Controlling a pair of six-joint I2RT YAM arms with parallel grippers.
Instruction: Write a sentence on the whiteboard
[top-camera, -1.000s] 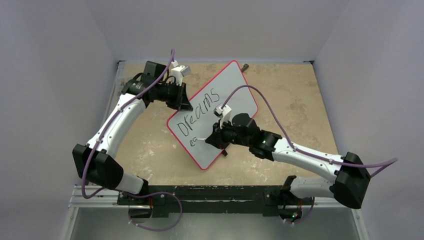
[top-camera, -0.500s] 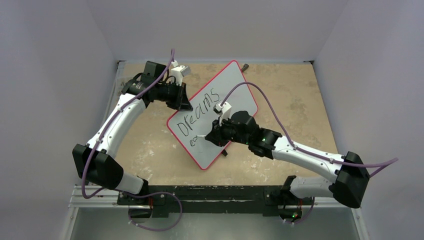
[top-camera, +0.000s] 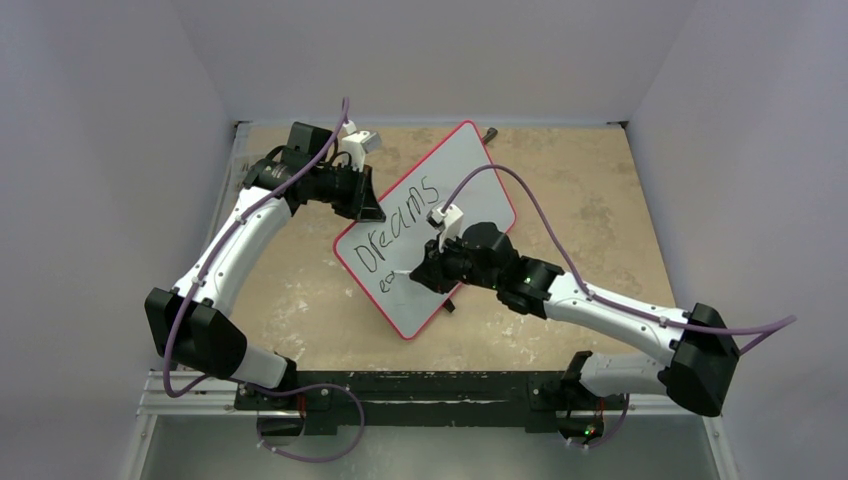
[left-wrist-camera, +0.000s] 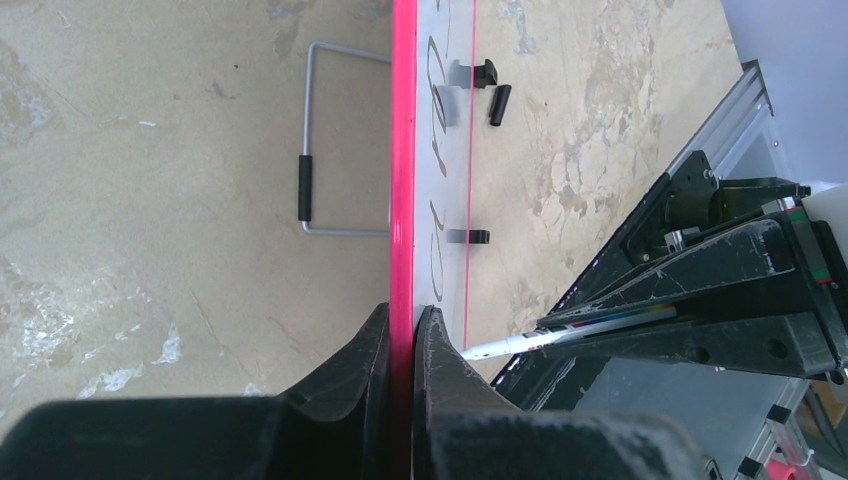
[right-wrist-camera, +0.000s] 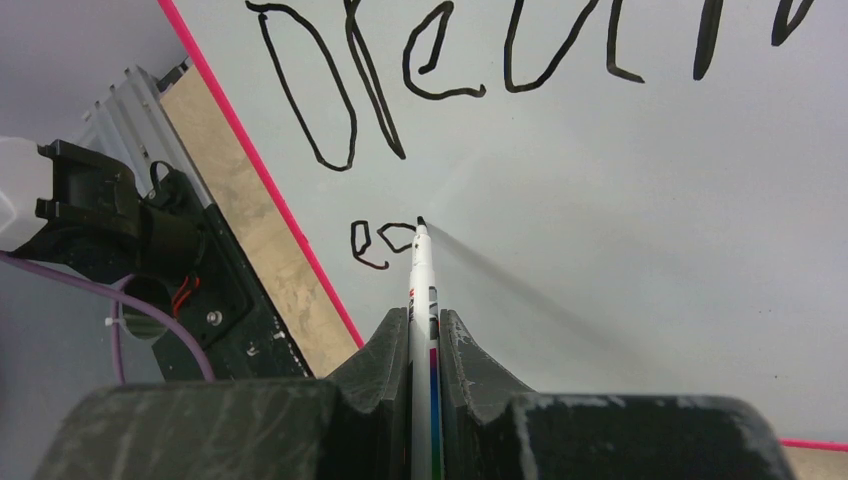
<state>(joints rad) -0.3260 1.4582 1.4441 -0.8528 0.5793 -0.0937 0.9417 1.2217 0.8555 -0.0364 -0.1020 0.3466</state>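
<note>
Edged slightly along the lower line since a second ago. Clamps the marker (right-wrist-camera: 421, 270) tight in the right gripper (right-wrist-camera: 424, 318), tip on the whiteboard (right-wrist-camera: 620, 200) after "ea" of the sentence (right-wrist-camera: 520, 60). Pinches its edge in the closed left gripper (left-wrist-camera: 402, 325), likely to steady it for writing.

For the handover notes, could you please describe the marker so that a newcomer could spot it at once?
Start at the red-rimmed whiteboard in the middle of the table. Below the word "Dreams", the right claw pinches a slim white marker, its black tip at the start of a second line. It is the only thin white stick there, with coloured print on its barrel.
</note>
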